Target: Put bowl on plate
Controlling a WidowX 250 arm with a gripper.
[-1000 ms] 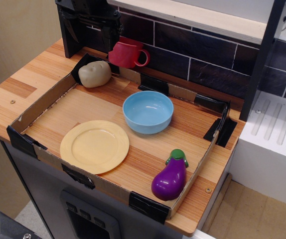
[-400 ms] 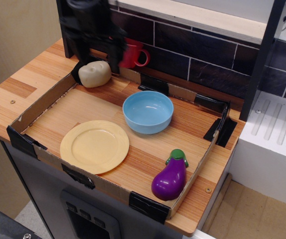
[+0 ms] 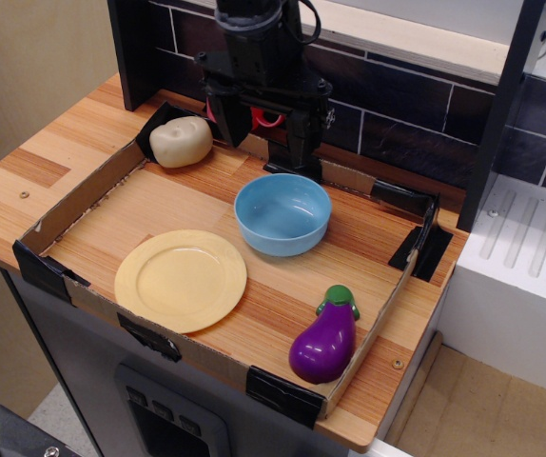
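Black gripper (image 3: 262, 143) hangs with fingers spread, empty, above the rear rim of the round light blue plastic bowl (image 3: 282, 213) — bowl sits on wood, just beside the flat pale yellow plastic plate (image 3: 181, 279).

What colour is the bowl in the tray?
Light blue, plain; the bowl shows clearly in the observation.image view.

On the counter (image 3: 26, 167) sits a shallow cardboard tray (image 3: 83, 195), with the bowl (image 3: 282, 213) near its middle and the plate (image 3: 181, 280) in front of it to the left, the two just apart. A potato (image 3: 181, 141) lies in the back left corner, an eggplant (image 3: 324, 339) in the front right corner. The gripper (image 3: 262, 138) hangs behind the bowl, in front of a cup (image 3: 265, 118) at the back wall.
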